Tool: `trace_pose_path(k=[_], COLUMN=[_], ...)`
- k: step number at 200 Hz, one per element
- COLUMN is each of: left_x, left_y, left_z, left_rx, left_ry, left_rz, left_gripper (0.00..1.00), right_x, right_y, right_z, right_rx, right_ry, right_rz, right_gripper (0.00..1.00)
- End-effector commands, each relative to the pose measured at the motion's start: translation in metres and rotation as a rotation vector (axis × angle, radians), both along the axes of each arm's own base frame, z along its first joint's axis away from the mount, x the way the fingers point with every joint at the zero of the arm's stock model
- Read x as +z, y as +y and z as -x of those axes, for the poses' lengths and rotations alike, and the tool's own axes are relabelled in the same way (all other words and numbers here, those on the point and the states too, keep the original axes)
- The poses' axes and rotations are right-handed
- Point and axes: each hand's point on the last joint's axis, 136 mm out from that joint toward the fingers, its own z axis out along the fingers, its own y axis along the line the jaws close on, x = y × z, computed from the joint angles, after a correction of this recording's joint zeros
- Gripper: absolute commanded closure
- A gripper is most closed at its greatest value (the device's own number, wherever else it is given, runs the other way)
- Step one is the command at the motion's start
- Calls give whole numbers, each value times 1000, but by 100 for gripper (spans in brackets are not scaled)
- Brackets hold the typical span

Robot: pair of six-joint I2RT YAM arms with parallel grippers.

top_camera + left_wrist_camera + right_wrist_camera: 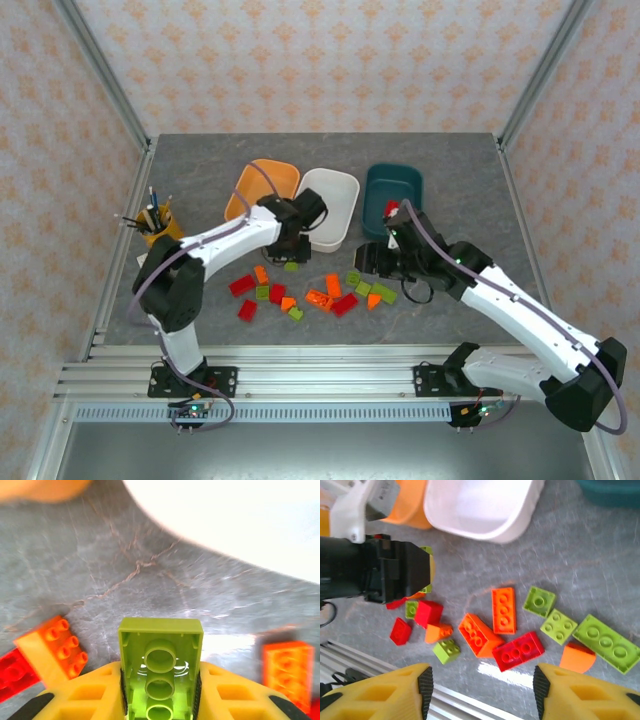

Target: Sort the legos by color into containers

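My left gripper point(291, 262) is shut on a lime green lego point(160, 665), its hollow underside facing the wrist camera, just above the table near the white tub's point(330, 205) front corner. The orange tub point(262, 188) stands left of the white one and the dark teal tub point(392, 198) to its right. My right gripper point(482, 687) hangs open over the loose legos: a red one point(518, 651), orange ones point(479, 635) and lime ones point(559, 626). Nothing sits between its fingertips point(425, 685).
A yellow pencil cup point(160, 225) stands at the far left. The aluminium rail point(330, 365) runs along the table's near edge. An orange lego point(52, 650) and another point(290, 672) lie on either side of my left gripper. A small red piece point(391, 207) shows inside the teal tub.
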Motion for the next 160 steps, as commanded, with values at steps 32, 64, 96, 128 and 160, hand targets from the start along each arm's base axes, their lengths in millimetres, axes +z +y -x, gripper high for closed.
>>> trace_pose_path(k=[32,64,96,128,160], left_x=[74,66,32,-8,-35], left_y=[53,78,98,105,103], left_z=[-50,-99,-140,-164,-178], left_rx=[79,113,167,170,173], left_ry=[-99,-97,-54,-9,21], left_rz=[-13,-29,-35,-66,-62], left_gripper=[66,66,66,66,64], right_x=[71,70,62,41,26], right_y=[20,50,69,74,68], right_z=[-75,-122,-147,-154,-146], right_rx=[-137,-128,-97,-92,-99], right_ry=[-185,-103,-40,19,49], right_rz=[-190,-244,-216,-178,-152], right_gripper=[18,0,0,0,1])
